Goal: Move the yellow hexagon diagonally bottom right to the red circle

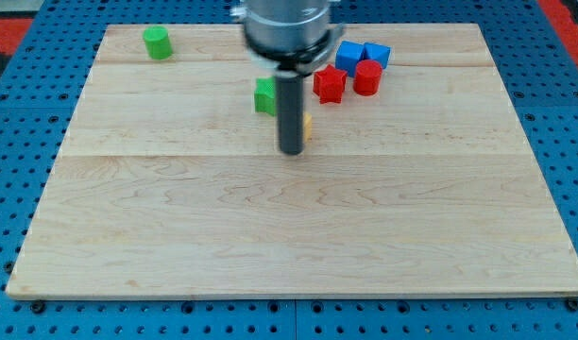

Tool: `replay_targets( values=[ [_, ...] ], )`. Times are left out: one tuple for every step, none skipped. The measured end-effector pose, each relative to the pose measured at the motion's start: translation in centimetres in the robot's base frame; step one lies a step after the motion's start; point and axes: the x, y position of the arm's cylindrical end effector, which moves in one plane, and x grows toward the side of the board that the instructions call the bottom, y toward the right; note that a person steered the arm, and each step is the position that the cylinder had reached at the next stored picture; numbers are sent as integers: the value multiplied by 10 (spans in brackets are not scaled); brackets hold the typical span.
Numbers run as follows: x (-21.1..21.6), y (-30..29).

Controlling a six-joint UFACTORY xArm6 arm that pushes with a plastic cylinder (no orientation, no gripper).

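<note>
My tip (291, 150) rests on the worktop (289, 236), touching the yellow hexagon (308, 127), which shows only as a sliver at the rod's right. There is no pincer. The red circle (367, 77) lies up-right beside the red star (330, 85), so the hexagon likely needs pushing rightward.

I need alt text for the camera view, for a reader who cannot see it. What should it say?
A dark rod stands on a wooden board, my tip almost hiding a yellow block, with a green block just to its upper left. Toward the view's top right sit a red star-like block, a red cylinder and two blue blocks; a green cylinder sits top left.
</note>
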Motion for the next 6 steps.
replay_targets(
  values=[
    [-15, 35],
    [24, 24],
    [33, -41],
    [0, -86],
    [-37, -31],
    [-40, 66]
  ],
)
